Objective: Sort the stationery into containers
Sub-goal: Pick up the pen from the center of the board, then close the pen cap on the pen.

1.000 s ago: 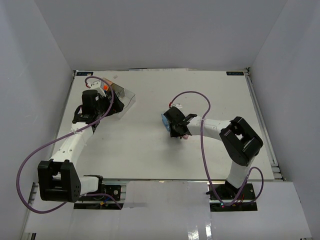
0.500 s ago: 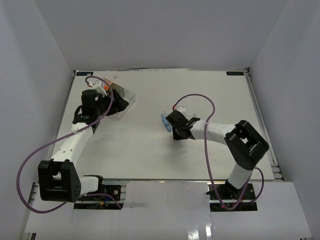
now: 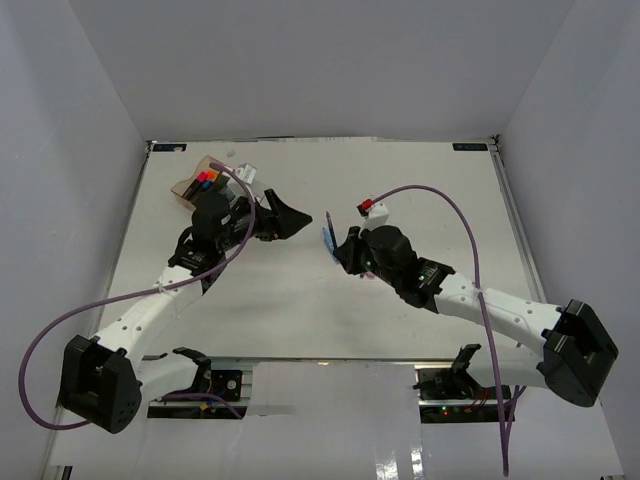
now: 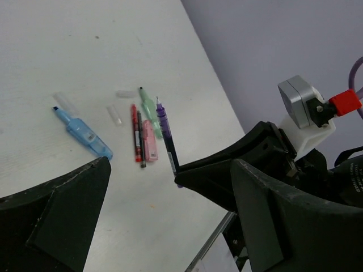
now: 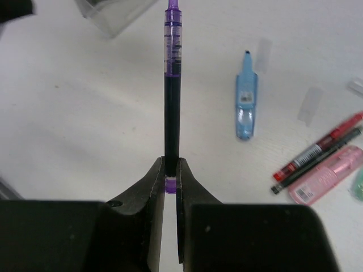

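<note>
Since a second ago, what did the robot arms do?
The left gripper swung away from the organiser tray towards the middle, jaws open. The right arm stretched out flatter, and the right gripper now pinches the purple pen. The blue highlighter stayed put.

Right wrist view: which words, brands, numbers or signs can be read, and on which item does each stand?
Nothing here can be read as words or numbers.
On the red pen: a white label with dark bars, too small to read.
On the blue highlighter: a small dark print patch, blurred.
On the pink highlighter: a pale label, blurred.
On the purple pen in the right gripper: no legible marking.
</note>
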